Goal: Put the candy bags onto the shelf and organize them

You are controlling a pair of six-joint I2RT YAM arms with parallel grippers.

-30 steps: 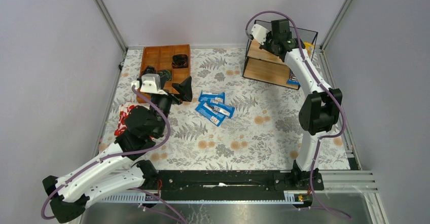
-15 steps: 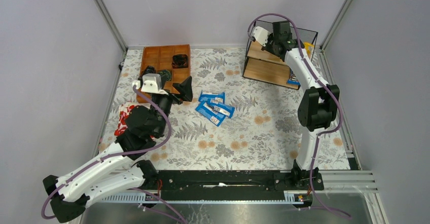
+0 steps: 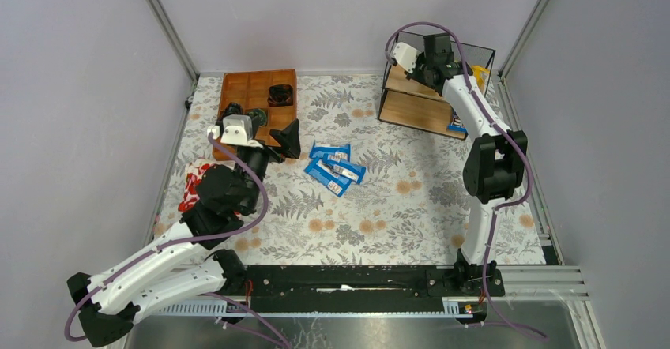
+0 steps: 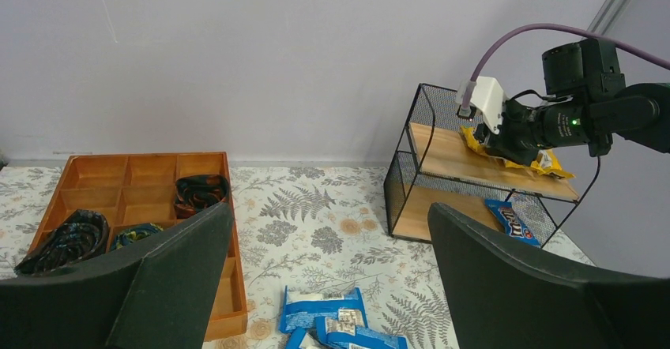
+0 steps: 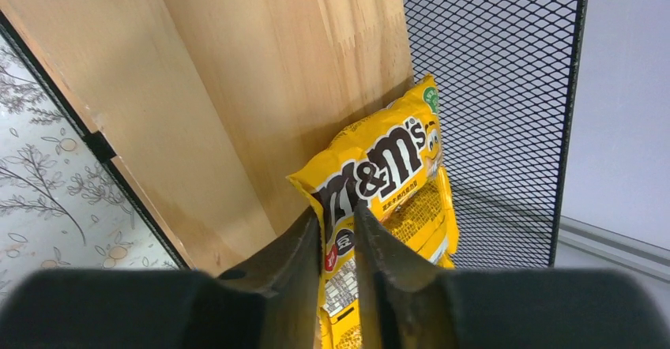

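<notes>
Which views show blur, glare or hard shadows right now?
Top view: even, soft light, no hard shadows, blue bags small but clear. Left wrist view: left tool dark and soft up close, shelf sharp. Right wrist view: right tool blurred in the foreground, yellow bag crisp with a mild sheen.

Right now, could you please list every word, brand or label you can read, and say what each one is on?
"m&m's": yellow bag on the shelf.
Fine print on that bag: too small to read.
Blue bags on the table: print too blurred.
Single blue bag lower on the shelf: blurred too.
</notes>
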